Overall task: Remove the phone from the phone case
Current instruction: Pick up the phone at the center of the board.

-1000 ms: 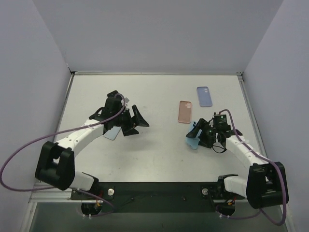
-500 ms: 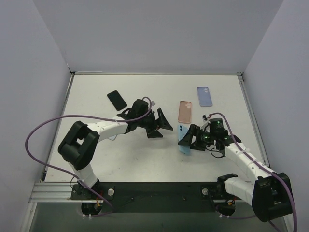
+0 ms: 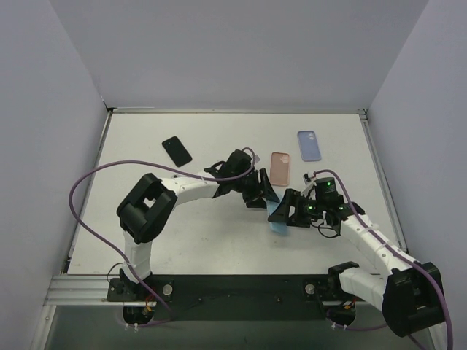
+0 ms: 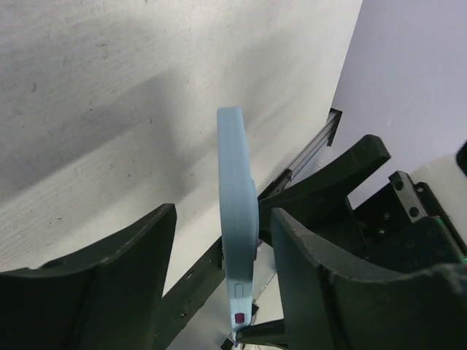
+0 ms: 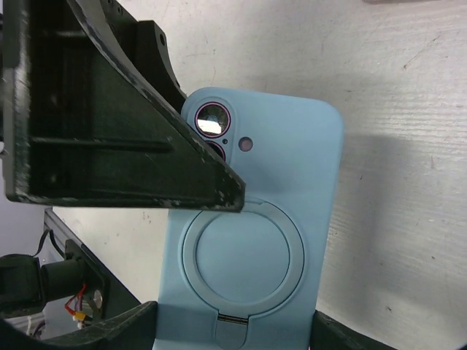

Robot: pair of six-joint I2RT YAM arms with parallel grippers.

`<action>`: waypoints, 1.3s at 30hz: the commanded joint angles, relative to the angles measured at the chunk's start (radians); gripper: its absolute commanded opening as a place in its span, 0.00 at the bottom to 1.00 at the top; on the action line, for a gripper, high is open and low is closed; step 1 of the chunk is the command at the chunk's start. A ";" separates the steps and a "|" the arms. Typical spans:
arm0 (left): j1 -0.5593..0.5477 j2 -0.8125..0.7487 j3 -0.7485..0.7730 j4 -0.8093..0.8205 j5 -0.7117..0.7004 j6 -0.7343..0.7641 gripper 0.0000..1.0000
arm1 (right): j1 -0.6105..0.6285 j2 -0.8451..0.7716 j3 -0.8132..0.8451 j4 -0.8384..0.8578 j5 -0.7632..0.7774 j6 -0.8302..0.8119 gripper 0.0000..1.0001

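A light blue phone case [image 5: 292,160] with a ring stand on its back is held above the table, my right gripper [image 5: 233,313] shut on its lower end. The phone inside shows only as camera lenses [image 5: 212,119] through the case's cut-out. In the top view the case [image 3: 277,220] hangs between my right gripper [image 3: 289,211] and my left gripper [image 3: 264,195]. In the left wrist view the case [image 4: 235,182] stands edge-on between the jaws of my left gripper [image 4: 225,211]. The right finger sits close to the case and a gap remains on the left side, so this gripper is open.
A black phone [image 3: 176,150] lies on the table at the back left. A pink case [image 3: 279,168] and a lilac case [image 3: 309,145] lie at the back right, just beyond the two grippers. Grey walls close in the table [image 3: 146,240] on three sides.
My left arm has swung from the table's left side across to the case held by my right gripper, uncovering the black phone. Its jaws have narrowed around the case. The right gripper has shifted slightly left.
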 commanded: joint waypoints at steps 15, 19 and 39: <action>-0.028 -0.058 0.125 -0.319 -0.202 0.044 0.00 | 0.154 -0.189 0.216 -0.313 0.477 -0.037 0.93; -0.033 -0.059 0.208 -0.476 -0.280 0.053 0.00 | 0.285 -0.220 0.265 -0.353 0.660 -0.028 0.93; -0.065 0.031 0.520 -0.967 -0.440 0.032 0.00 | 0.851 0.206 0.411 -0.298 1.295 0.104 0.77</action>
